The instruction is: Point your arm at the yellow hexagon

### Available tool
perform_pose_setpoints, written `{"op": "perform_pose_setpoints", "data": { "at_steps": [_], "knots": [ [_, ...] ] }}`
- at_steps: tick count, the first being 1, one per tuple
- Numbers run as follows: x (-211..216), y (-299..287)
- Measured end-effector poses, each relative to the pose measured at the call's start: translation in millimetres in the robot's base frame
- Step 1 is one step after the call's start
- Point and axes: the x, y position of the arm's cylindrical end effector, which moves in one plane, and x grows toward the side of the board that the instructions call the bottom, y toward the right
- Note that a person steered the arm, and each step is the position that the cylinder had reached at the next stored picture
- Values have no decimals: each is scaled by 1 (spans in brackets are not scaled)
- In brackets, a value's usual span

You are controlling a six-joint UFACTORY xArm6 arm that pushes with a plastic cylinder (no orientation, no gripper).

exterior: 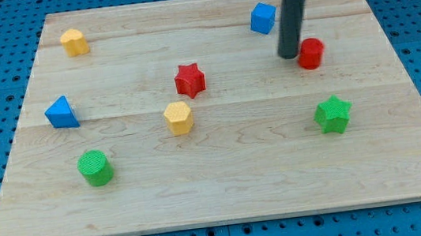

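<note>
The yellow hexagon (179, 117) sits near the middle of the wooden board (226, 188), just below and left of the red star (189, 80). My tip (289, 55) rests on the board at the view's upper right, right beside the red cylinder (311, 53) on its left. The tip is far to the right of the yellow hexagon and a little above it, with the red star between them.
A blue cube (263, 17) lies up and left of the tip. A green star (332, 114) is at the right. A second yellow block (74, 42) is at the top left, a blue triangle (60, 113) at the left, and a green cylinder (94, 167) at the lower left.
</note>
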Motion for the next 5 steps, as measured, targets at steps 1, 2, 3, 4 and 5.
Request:
{"op": "perform_pose_setpoints", "data": {
  "at_steps": [1, 2, 3, 4, 5],
  "knots": [
    [3, -39],
    [51, -80],
    [116, -70],
    [123, -75],
    [123, -75]
  ]
}}
